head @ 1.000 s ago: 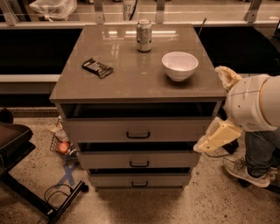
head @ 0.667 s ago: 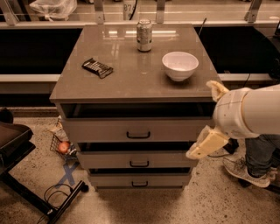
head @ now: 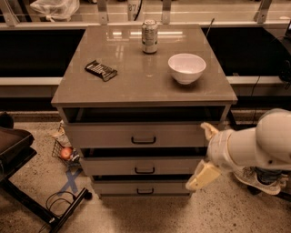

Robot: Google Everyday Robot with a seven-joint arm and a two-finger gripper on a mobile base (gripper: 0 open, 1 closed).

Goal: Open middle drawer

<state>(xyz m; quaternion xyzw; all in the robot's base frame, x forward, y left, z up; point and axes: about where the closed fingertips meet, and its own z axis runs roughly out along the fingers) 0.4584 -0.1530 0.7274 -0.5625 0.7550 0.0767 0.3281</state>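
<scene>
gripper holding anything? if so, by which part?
Nothing held. The gripper is open, at the right end of the drawer fronts, away from the handle of the middle drawer.

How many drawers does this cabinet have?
3, stacked: the top drawer, the middle drawer below it, and the bottom drawer nearest the floor. None seem hidden. The tool sits by the middle drawer's right end.

A blue X (head: 70,181) is marked on the floor (head: 150,214), near left of the desk (head: 136,86). On a small pale tag (head: 132,6) at the far edge stand two marks like digits, too blurred to read for sure. No brand can be read on the can (head: 149,36) or the dark wrapper (head: 101,70). The hand (head: 205,154), unlettered, hangs spread wide just right of the middle drawer (head: 113,166).
</scene>
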